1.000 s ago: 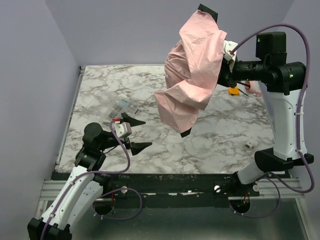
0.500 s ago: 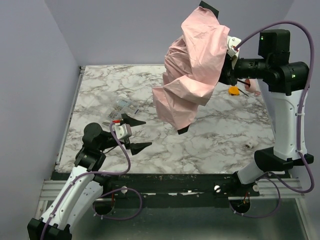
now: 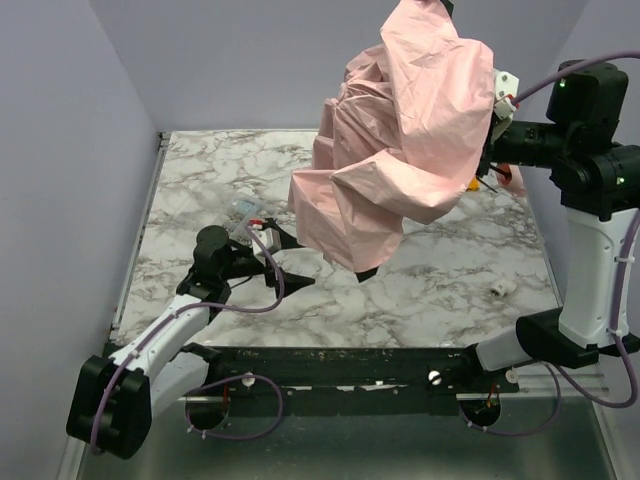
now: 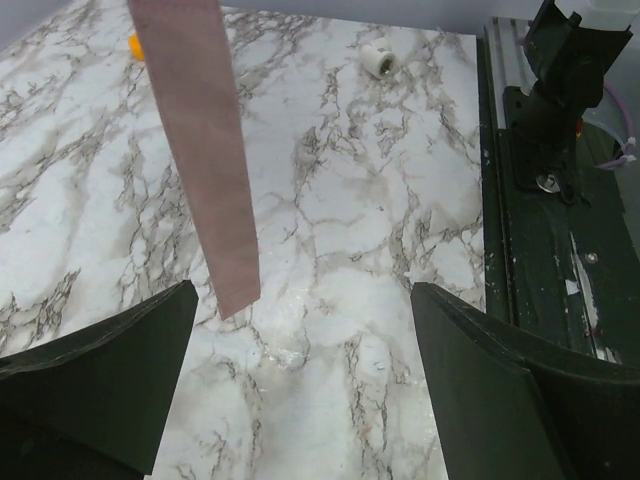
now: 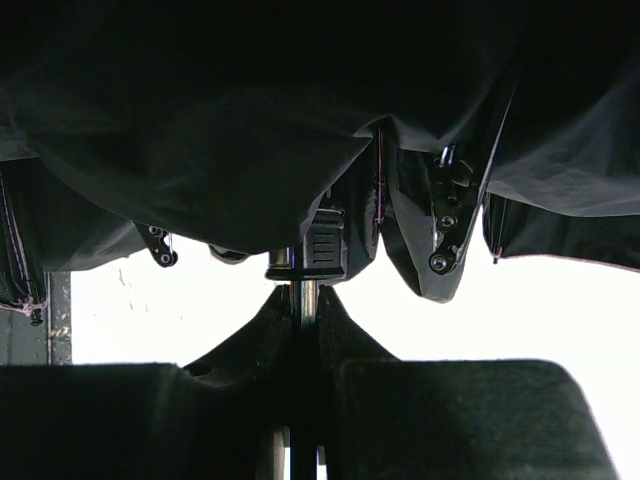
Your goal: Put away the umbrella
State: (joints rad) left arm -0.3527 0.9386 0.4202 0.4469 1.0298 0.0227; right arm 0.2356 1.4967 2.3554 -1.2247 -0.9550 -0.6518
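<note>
Seen low over the table [image 3: 450,290]: left gripper [image 4: 300,300] gaping wide, empty, arm stretched forward, pink strap [image 4: 205,150] hanging just ahead between the jaws. Best to close on that strap gently, without tugging the ribs. Further up: umbrella [image 3: 400,150] aloft, drooping half-open, clear of the table; right gripper [image 5: 305,320] clamped on its shaft [image 5: 308,290], forearm raised level

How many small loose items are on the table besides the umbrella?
3: a clear packet mid-left, a white roller near the right front edge, an orange piece far right. The umbrella may hide more.
</note>
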